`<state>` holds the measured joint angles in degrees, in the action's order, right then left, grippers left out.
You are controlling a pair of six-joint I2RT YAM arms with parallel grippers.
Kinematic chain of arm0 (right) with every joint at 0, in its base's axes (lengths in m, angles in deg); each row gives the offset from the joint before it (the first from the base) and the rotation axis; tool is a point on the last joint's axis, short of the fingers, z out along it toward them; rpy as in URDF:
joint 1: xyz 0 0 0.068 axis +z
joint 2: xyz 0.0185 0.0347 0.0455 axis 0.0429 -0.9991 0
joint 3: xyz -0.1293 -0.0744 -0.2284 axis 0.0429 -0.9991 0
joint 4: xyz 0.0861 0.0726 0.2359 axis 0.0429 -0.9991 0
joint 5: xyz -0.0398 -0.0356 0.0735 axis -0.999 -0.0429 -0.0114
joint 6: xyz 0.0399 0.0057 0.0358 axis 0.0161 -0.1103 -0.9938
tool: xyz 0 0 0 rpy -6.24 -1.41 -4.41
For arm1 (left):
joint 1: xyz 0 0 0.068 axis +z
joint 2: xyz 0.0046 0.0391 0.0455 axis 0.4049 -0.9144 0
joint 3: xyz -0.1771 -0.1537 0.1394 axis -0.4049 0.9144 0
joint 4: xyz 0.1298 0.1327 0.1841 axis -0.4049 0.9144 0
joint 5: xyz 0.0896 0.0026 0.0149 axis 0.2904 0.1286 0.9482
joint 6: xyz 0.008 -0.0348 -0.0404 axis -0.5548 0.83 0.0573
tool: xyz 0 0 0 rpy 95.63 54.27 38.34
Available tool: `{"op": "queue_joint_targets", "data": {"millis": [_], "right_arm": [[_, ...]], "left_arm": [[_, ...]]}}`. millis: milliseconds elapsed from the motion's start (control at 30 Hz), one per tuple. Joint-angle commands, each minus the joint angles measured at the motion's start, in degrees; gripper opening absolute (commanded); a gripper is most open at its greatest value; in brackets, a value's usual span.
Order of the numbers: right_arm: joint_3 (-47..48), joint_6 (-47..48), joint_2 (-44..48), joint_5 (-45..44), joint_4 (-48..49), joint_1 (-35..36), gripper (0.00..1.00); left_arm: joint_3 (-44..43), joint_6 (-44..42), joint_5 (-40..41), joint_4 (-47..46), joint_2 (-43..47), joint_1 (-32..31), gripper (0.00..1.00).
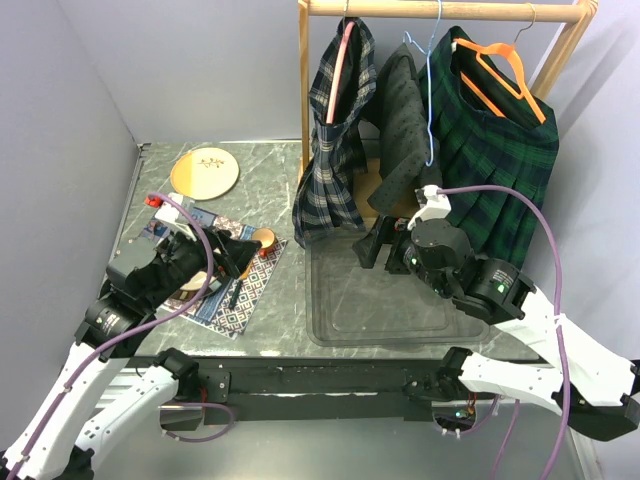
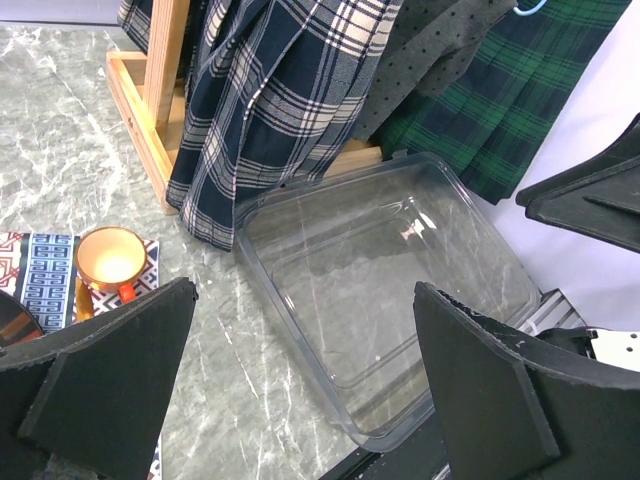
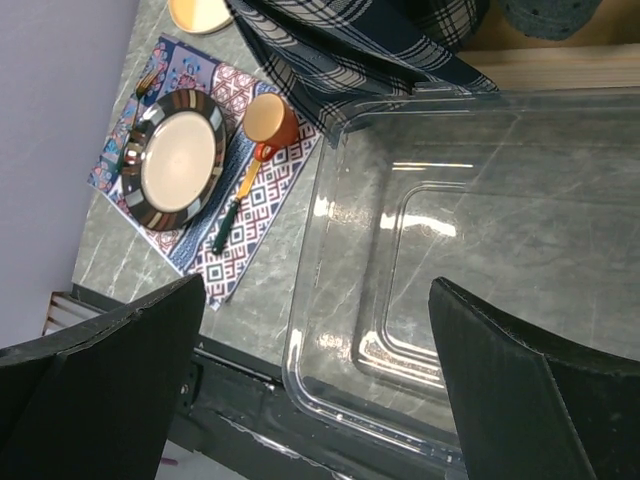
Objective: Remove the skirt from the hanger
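Low left in the top view, the left gripper [image 1: 236, 258] sits over a patterned placemat [image 1: 236, 306], its fingers spread with nothing between them. At centre the right gripper [image 1: 372, 245] hovers at the far rim of a clear tub [image 1: 316, 300], likewise apart and empty. Beyond, at upper centre and right, three skirts hang from a wooden rail [image 1: 440, 10]: the navy plaid skirt [image 1: 335, 165], the grey dotted skirt [image 1: 400, 130] and the green tartan skirt [image 1: 497, 165].

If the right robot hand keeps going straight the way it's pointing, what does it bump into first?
Most likely the clear plastic bin on the grey marble table. The right gripper, fingers wide open, points down at the bin's rim and floor. Depth is hard to judge here.
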<state>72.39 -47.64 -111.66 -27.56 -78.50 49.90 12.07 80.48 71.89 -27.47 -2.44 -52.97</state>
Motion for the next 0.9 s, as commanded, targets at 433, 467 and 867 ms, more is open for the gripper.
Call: {"op": "queue_joint_targets", "data": {"millis": [433, 467, 867], "right_arm": [[17.6, 1.1, -6.2, -14.6, -5.8, -0.2, 1.00], [21.1, 1.1, -7.1, -15.0, -6.3, -0.4, 0.98], [38.8, 18.0, -19.5, -12.7, -0.1, -16.0, 0.84]], "left_arm": [[13.2, -4.4, 7.5, -6.8, 3.6, -0.2, 0.97], [13.8, -4.5, 7.2, -7.5, 4.1, -0.2, 0.97], [13.7, -5.5, 5.7, -8.0, 3.0, -0.2, 0.97]]}}
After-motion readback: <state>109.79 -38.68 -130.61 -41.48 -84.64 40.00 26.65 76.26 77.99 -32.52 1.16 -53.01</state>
